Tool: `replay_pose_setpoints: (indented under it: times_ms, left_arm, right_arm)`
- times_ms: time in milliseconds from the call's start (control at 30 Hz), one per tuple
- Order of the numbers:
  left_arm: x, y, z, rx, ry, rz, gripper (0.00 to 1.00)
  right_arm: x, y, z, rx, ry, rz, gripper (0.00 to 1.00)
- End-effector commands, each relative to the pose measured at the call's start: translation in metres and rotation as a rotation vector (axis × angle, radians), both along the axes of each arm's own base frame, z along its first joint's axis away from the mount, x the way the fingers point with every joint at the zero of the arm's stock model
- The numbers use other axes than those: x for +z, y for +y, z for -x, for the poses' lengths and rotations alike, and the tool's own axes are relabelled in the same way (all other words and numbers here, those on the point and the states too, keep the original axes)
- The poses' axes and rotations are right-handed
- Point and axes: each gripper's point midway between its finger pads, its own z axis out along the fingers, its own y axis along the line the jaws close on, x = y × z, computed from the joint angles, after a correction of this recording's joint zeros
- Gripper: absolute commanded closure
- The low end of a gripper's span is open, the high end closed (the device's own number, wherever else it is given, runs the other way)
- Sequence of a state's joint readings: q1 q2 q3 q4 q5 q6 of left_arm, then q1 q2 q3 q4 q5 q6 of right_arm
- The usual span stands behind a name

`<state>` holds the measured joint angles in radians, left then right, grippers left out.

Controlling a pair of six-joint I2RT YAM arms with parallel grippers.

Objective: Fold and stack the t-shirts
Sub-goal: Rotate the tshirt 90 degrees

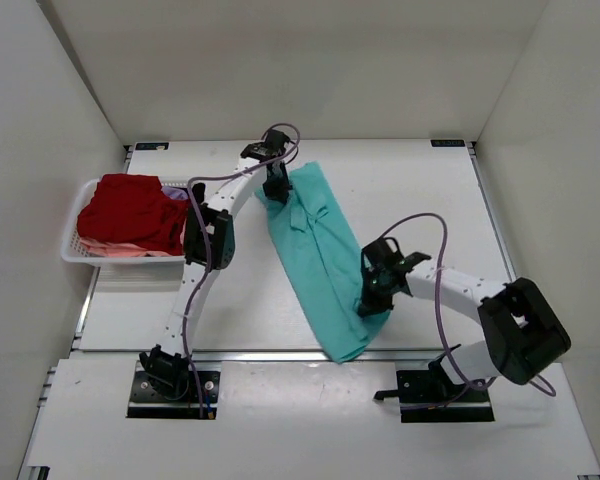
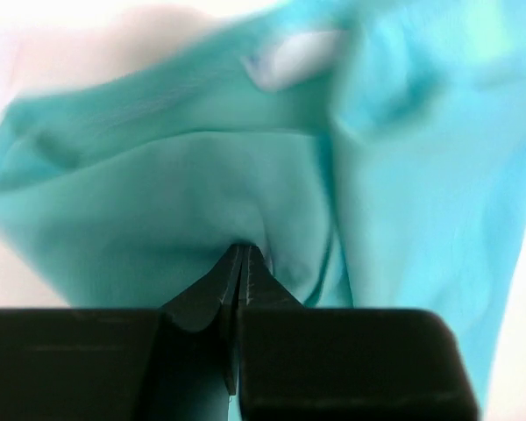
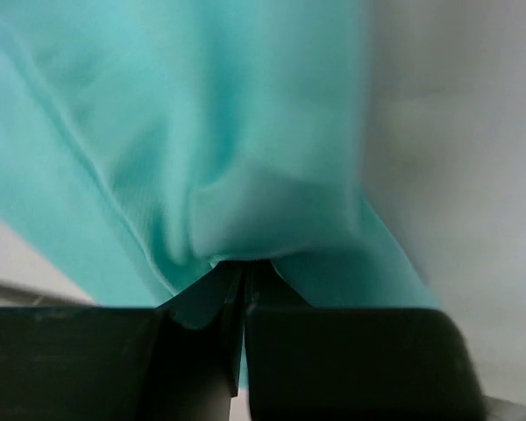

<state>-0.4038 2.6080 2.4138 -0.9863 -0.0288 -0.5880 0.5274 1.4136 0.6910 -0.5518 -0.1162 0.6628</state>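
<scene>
Teal shirt lies in a long diagonal strip from the far middle of the desk toward its near edge. Left gripper and right gripper each pinch a thin bit of it; such shallow bites could slip, spoiling the fold.

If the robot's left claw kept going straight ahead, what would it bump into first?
The teal t-shirt. The left gripper is shut on a fold of it, so cloth is right at its tips. The white table probably lies just behind, though depth is hard to judge.
</scene>
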Motion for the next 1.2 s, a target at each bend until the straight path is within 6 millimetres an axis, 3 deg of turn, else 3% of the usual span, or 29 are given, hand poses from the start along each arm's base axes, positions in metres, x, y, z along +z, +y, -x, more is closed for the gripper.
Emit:
replay_pose_setpoints:
  times_ms: [0, 67, 100, 133, 200, 233, 300, 333, 433, 500, 567, 667, 733, 767, 800, 833, 900, 933, 967, 1033, 1067, 1100, 1167]
  left_arm:
    - [0.01, -0.021, -0.014, -0.1, -0.049, 0.006, 0.9]
    - [0.007, -0.025, -0.024, -0.103, -0.08, 0.04, 0.89]
    - [-0.007, -0.024, -0.017, -0.109, -0.051, 0.042, 0.89]
    - [0.007, -0.03, -0.029, -0.108, -0.115, 0.072, 0.9]
    - [0.0, -0.022, -0.036, -0.083, -0.139, 0.075, 0.89]
    - [-0.007, -0.015, -0.046, -0.053, -0.145, 0.081, 0.89]
    - [0.002, -0.014, -0.067, -0.025, -0.195, 0.12, 0.89]
    - [-0.004, -0.007, -0.075, 0.011, -0.198, 0.139, 0.9]
    - [-0.003, 0.011, -0.097, 0.095, -0.238, 0.192, 0.91]
    - [0.004, 0.028, -0.114, 0.144, -0.296, 0.203, 0.91]
    - [0.016, 0.039, -0.127, 0.18, -0.34, 0.214, 0.92]
    - [0.049, 0.045, -0.142, 0.175, -0.412, 0.271, 0.92]
    - [0.084, 0.031, -0.142, 0.128, -0.458, 0.338, 0.91]
    - [0.112, 0.027, -0.141, 0.112, -0.494, 0.36, 0.88]
    - [0.144, 0.015, -0.135, 0.057, -0.533, 0.396, 0.86]
    - [0.158, 0.002, -0.126, 0.015, -0.532, 0.433, 0.84]
    - [0.208, -0.016, -0.096, -0.084, -0.545, 0.482, 0.78]
    - [0.231, -0.022, -0.074, -0.122, -0.538, 0.47, 0.75]
    - [0.215, -0.031, -0.051, -0.157, -0.457, 0.451, 0.74]
    - [0.207, -0.043, 0.018, -0.233, -0.347, 0.385, 0.72]
    - [0.239, -0.052, 0.047, -0.26, -0.397, 0.397, 0.71]
    - [0.191, -0.044, 0.078, -0.241, -0.276, 0.361, 0.7]
    - [0.172, -0.034, 0.15, -0.216, -0.206, 0.403, 0.68]
  right_arm:
    - [-0.027, 0.032, 0.044, -0.061, 0.088, -0.069, 1.0]
    - [-0.031, 0.05, 0.053, -0.079, 0.093, -0.114, 1.0]
    - [-0.032, 0.058, 0.056, -0.067, 0.082, -0.121, 1.0]
    - [-0.035, 0.063, 0.061, -0.057, 0.091, -0.122, 1.0]
    - [-0.037, 0.075, 0.056, -0.043, 0.067, -0.141, 1.0]
    - [-0.044, 0.073, 0.059, -0.04, 0.086, -0.122, 1.0]
    - [-0.046, 0.077, 0.05, -0.04, 0.083, -0.095, 1.0]
    - [-0.048, 0.075, 0.047, -0.059, 0.092, -0.08, 1.0]
    - [-0.046, 0.069, 0.035, -0.104, 0.076, -0.038, 1.0]
    - [-0.033, 0.073, 0.023, -0.105, 0.019, -0.051, 0.94]
    - [-0.022, 0.076, 0.017, -0.086, -0.042, -0.059, 0.9]
    - [-0.009, 0.061, 0.02, -0.126, -0.037, -0.051, 0.85]
    - [-0.002, 0.055, 0.023, -0.124, -0.042, -0.056, 0.84]
    - [0.009, 0.06, 0.019, -0.094, -0.089, -0.095, 0.83]
    - [0.015, 0.062, 0.018, -0.067, -0.113, -0.108, 0.83]
    - [0.027, 0.064, 0.009, -0.031, -0.195, -0.135, 0.83]
    - [0.063, 0.078, -0.007, 0.02, -0.321, -0.233, 0.83]
    - [0.069, 0.075, -0.012, 0.033, -0.354, -0.228, 0.83]
    - [0.081, 0.073, -0.017, 0.055, -0.385, -0.213, 0.82]
    - [0.093, 0.059, -0.028, 0.06, -0.394, -0.166, 0.77]
    - [0.096, 0.05, -0.035, 0.06, -0.402, -0.14, 0.77]
    - [0.097, 0.047, -0.033, 0.071, -0.382, -0.127, 0.75]
    - [0.096, 0.025, -0.038, 0.052, -0.359, -0.078, 0.72]
